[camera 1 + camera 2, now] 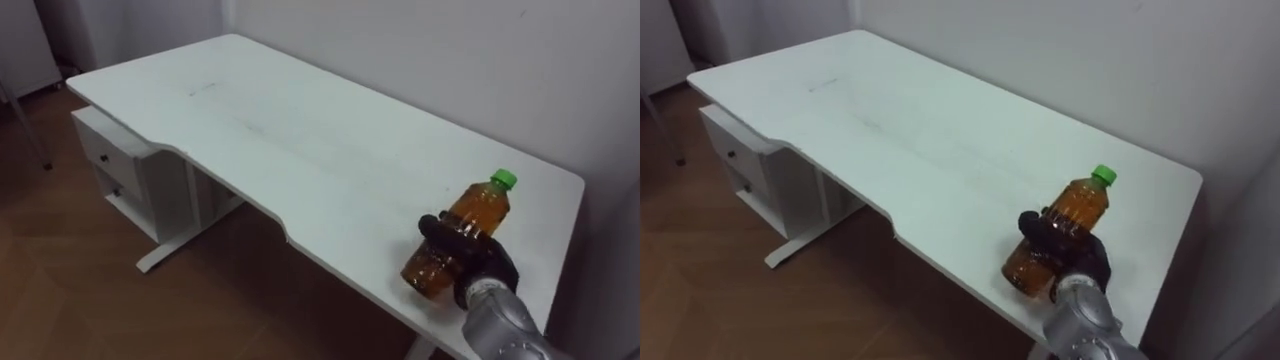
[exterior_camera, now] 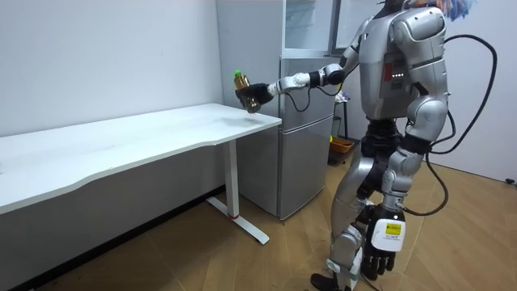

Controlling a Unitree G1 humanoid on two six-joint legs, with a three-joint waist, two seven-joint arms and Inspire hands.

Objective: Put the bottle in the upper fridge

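A plastic bottle (image 1: 472, 222) of amber drink with a green cap is tilted and held just above the right end of the white table (image 1: 300, 130). My right hand (image 1: 482, 262) is shut on its lower half, dark fingers wrapped round it. In the room view the bottle (image 2: 241, 83) and that hand (image 2: 253, 95) are at the end of my outstretched arm, over the table's corner. The grey fridge (image 2: 307, 129) stands right beside the table's end; its upper compartment (image 2: 308, 24) looks open. My left hand (image 2: 378, 257) hangs low by my leg, fingers relaxed.
A white drawer unit (image 1: 120, 165) stands under the table's far left end. A wall runs along the table's back edge. Wooden floor (image 1: 150, 310) lies open in front of the table. I stand near the fridge's front corner.
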